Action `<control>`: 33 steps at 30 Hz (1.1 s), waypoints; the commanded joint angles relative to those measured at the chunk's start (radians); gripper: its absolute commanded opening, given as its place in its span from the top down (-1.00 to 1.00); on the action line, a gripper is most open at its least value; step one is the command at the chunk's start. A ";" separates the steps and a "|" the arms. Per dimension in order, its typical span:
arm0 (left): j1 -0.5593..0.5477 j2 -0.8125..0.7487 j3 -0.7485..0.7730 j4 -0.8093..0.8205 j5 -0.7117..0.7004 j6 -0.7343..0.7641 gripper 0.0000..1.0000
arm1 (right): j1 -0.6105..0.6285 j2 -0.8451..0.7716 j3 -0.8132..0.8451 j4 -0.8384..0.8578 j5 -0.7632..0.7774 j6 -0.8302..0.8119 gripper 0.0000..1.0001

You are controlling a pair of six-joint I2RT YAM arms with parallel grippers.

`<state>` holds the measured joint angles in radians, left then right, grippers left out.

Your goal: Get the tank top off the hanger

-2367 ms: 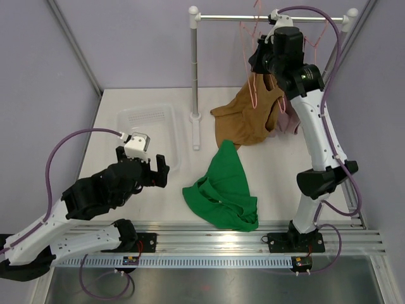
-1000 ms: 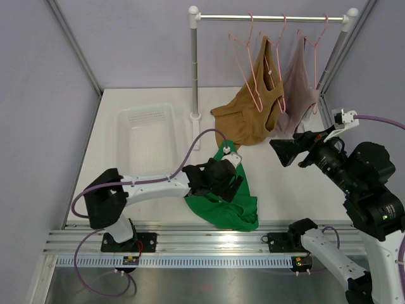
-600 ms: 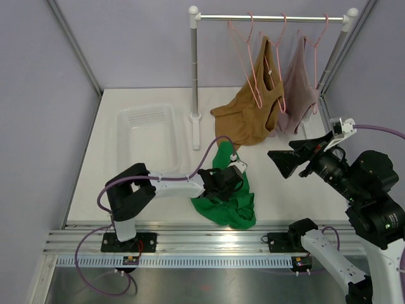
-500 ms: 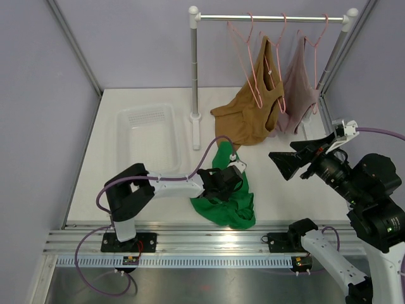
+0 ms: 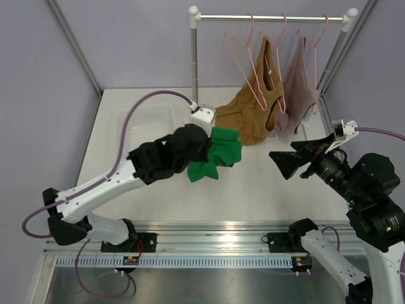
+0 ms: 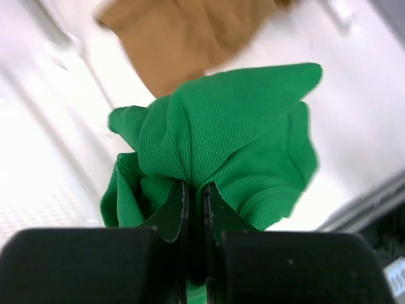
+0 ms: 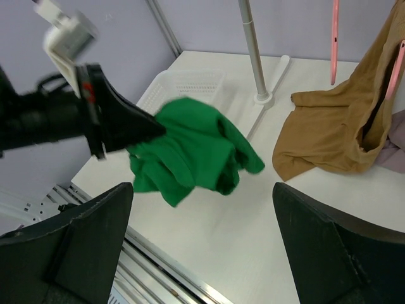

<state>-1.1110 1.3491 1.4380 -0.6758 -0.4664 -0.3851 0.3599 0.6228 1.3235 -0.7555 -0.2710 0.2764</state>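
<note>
A green tank top hangs bunched in the air above the table, clear of any hanger. My left gripper is shut on a fold of it. A brown tank top droops from a pink hanger on the rail, its lower half lying on the table. Beside it, a mauve tank top hangs on another pink hanger. A third pink hanger is bare. My right gripper hovers open at the right, pointing toward the green top, with nothing between its fingers.
The clothes rack has a metal rail and a metal pole with a base on the table. A clear plastic basket sits at the back left, partly under my left arm. It also shows in the right wrist view, basket.
My left gripper has shut on the green tank top and lifted it off the table, up and toward the back left. The right arm has moved away from the rack and its gripper has opened.
</note>
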 commanded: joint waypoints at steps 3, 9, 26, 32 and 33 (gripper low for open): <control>0.176 -0.103 0.145 -0.145 -0.106 0.060 1.00 | 0.001 0.018 -0.013 0.007 0.032 -0.003 -0.99; 0.491 -0.110 0.209 -0.197 -0.008 0.089 1.00 | 0.001 0.026 -0.027 0.033 0.055 0.007 -0.99; 0.930 0.171 0.205 -0.209 0.377 0.075 -0.36 | 0.001 0.210 0.086 0.110 0.256 0.056 -0.99; 0.922 0.047 0.165 -0.215 0.353 0.063 -0.98 | 0.001 0.391 0.265 -0.016 0.407 -0.009 -0.99; 0.915 0.013 0.132 -0.212 0.357 0.060 -0.98 | 0.001 0.408 0.282 -0.027 0.421 -0.031 -0.99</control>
<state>-0.1856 1.4902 1.5990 -0.9035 -0.1246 -0.3180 0.3599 0.9783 1.5326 -0.7399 0.0441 0.2996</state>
